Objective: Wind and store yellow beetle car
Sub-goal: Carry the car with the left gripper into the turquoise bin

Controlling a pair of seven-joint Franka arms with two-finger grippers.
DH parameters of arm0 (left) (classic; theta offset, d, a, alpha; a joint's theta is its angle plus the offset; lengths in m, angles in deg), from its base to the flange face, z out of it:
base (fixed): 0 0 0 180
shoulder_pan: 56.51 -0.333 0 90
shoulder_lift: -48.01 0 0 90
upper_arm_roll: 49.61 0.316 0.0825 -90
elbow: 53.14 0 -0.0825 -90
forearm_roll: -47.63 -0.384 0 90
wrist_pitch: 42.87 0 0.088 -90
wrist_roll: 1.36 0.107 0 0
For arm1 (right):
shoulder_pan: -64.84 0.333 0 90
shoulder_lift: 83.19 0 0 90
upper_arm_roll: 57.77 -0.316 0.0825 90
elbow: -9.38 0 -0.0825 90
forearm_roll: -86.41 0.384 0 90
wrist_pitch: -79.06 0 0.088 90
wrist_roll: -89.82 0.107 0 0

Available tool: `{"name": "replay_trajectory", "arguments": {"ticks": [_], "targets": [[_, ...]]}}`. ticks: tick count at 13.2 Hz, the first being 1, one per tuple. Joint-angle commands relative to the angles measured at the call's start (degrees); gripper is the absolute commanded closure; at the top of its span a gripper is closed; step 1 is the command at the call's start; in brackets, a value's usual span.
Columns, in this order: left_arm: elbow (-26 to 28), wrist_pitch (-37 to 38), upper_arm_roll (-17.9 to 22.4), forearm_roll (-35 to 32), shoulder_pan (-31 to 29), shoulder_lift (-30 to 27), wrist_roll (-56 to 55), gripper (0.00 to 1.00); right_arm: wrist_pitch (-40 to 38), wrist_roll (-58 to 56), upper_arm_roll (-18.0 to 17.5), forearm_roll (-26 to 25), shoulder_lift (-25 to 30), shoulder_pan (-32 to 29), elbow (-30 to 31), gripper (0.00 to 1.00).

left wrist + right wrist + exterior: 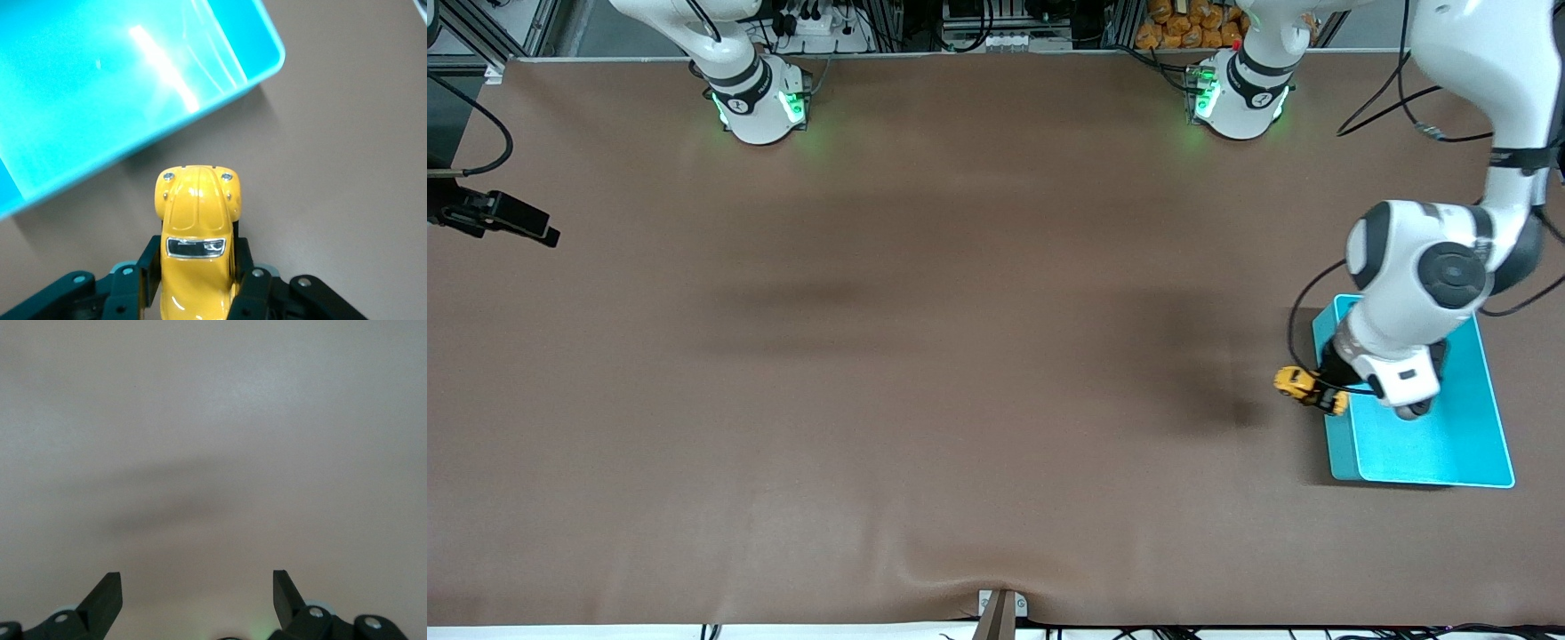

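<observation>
The yellow beetle car point(1294, 382) is gripped by its sides in my left gripper point(1312, 389), nose pointing away from the hand. It hangs over the brown table just outside the wall of the turquoise bin point(1498, 427), on the side toward the right arm's end. In the left wrist view the car point(197, 200) sits between the shut fingers point(130, 280) of the left gripper point(198, 267), and the bin point(267, 40) shows empty. My right gripper point(197, 587) is open and empty over bare table; it shows in the front view and the right wrist view.
My right gripper with a cable point(503, 218) juts in at the table edge toward the right arm's end. The brown mat has a ripple near the front edge point(960, 569). The left arm's wrist point(1440, 267) hangs over the bin.
</observation>
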Motion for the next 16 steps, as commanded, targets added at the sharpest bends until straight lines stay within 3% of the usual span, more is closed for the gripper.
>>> {"name": "replay_trajectory", "arguments": {"ticks": [1,6,11,16], "targets": [[-2.97,3.94,-0.68,-0.53,-3.1,-0.1,9.24,1.0,-0.17,-0.07,-0.45,1.74,-0.34,-0.86,-0.62,0.0],[-9.38,11.05,-0.5,2.9,-7.5,1.92,27.51,1.0,0.88,-0.07,-0.8,1.92,-0.25,-0.24,-0.71,0.0],[-10.01,11.95,-0.42,2.81,-12.33,3.33,46.85,1.0,0.89,-0.16,-0.89,2.27,-0.17,0.9,-0.8,0.0],[-10.97,11.86,-0.24,2.03,-15.94,6.4,59.17,1.0,1.68,-0.16,-0.89,2.27,-0.25,0.99,-0.8,0.0]]}}
